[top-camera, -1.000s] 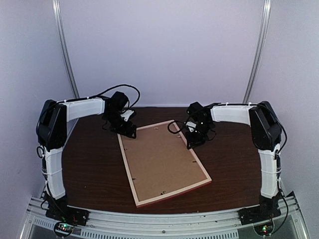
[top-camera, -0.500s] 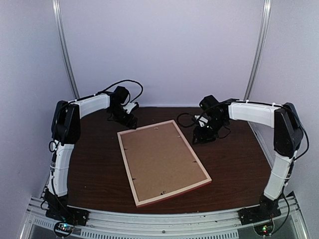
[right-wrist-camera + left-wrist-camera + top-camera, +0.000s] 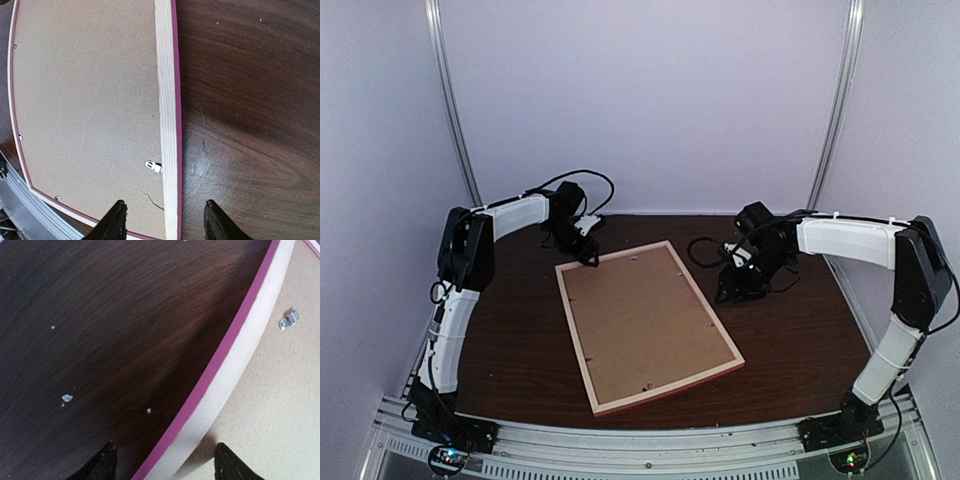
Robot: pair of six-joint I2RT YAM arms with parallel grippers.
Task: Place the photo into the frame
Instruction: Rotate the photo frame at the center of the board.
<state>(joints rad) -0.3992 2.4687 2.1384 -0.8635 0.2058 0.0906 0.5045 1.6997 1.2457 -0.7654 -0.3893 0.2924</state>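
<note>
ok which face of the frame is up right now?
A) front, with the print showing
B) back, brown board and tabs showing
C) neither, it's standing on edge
B: the frame lies flat on the table with its brown backing board facing up. A metal tab sits on the board and pale wood rims it. No print shows.

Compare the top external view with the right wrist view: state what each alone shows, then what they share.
Only top external: the left gripper near the frame's far corner, and the frame's whole outline. Only right wrist: a thin crack in the backing board, near the right gripper's open fingers. Both: the frame lying back-up on the dark table.
</note>
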